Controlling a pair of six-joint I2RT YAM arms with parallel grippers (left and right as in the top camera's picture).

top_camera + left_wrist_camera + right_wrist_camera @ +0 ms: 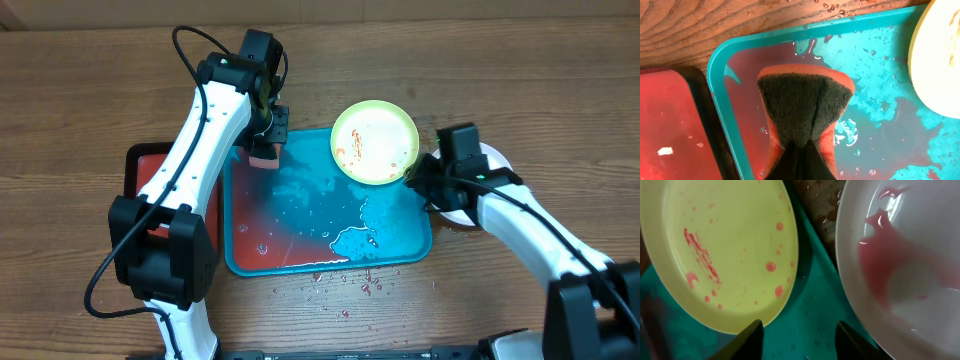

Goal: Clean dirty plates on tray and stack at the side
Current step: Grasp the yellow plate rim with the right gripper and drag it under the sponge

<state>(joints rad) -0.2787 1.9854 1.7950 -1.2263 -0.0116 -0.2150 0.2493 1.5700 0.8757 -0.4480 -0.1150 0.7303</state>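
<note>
The turquoise tray [300, 235] lies mid-table, wet with red-tinted water. A yellow-green plate [375, 142] with red smears rests over its far right corner. Just right of the tray sits a white plate [497, 158], mostly under my right arm, and pink liquid pools in the white plate [910, 255]. My left gripper [265, 148] is shut on an orange sponge [805, 110] with a dark scouring face, over the tray's far left corner [720, 65]. Between the two plates my right gripper [800, 340] stands open over the tray rim, holding nothing, beside the yellow-green plate [725, 250].
A dark red, black-rimmed tray [150, 180] lies against the turquoise tray's left side, partly under my left arm. Red droplets [365, 285] spot the wooden table by the tray's near edge. A few scattered drops lie beside the white plate.
</note>
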